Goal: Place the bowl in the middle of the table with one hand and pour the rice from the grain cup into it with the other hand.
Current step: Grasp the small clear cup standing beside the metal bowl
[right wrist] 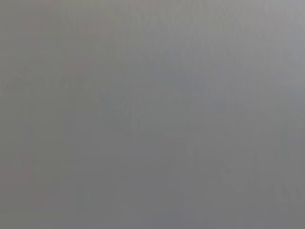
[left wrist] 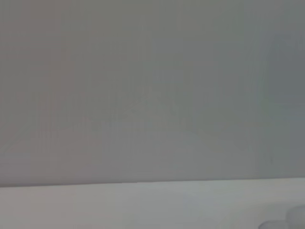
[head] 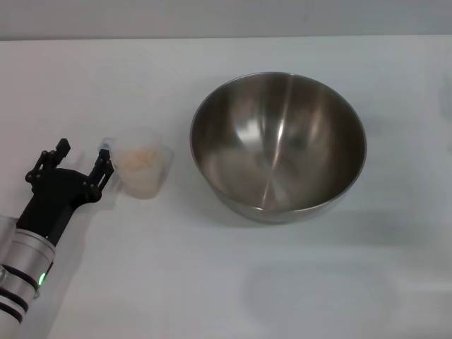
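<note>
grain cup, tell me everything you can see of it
The grain cup is a small, clear, slightly frosted plastic cup standing upright on the white table, to the left of the steel bowl and apart from it. A low heap of pale rice lies inside. A little handle sticks out on its left side, where the left gripper sits with jaws open; one black jaw is right by the handle, though contact is unclear.

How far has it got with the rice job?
The bowl already stands empty near the middle of the table. The left gripper is open beside the grain cup, not yet gripping it. The rice remains in the cup, so lifting and pouring remain.
</note>
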### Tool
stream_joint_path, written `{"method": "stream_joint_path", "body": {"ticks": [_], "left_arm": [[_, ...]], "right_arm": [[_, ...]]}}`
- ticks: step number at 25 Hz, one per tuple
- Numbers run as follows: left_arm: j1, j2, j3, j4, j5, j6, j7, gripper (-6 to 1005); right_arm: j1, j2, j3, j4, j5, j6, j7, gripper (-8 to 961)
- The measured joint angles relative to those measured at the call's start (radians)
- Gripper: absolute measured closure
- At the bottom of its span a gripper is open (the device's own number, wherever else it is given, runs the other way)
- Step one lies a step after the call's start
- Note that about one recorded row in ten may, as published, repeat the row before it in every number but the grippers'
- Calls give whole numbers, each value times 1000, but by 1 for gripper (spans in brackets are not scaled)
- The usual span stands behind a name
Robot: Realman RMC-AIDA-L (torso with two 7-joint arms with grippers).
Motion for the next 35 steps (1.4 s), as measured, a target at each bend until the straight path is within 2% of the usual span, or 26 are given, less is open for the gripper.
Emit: {"method": "stream_joint_path", "body": {"ticks": [2, 12, 21, 26, 31, 32, 35], "left_arm": [[-1, 0, 0, 0, 0, -3, 0, 227], [-10, -1, 3, -3, 0, -7, 0, 601], [-15, -2, 3, -24, 0, -11, 7, 893], [-15, -2, -9, -30, -3, -6, 5, 979], [-23, -2, -27, -39, -4, 39, 27, 976], [-49, -1, -37, -40, -3, 117, 99, 975], [-87, 0, -41, -51, 1, 191, 251, 974]], "right_arm": [[0, 0, 0, -2, 0, 0, 0, 475], [0, 0, 0, -2, -2, 0, 0, 475], [1, 0, -1, -4, -2, -4, 0, 475], [1, 0, -1, -4, -2, -7, 1, 475], [1, 0, -2, -3, -2, -8, 5, 475], [2, 0, -1, -2, -2, -8, 5, 475], [4, 0, -1, -2, -2, -10, 6, 475]]}}
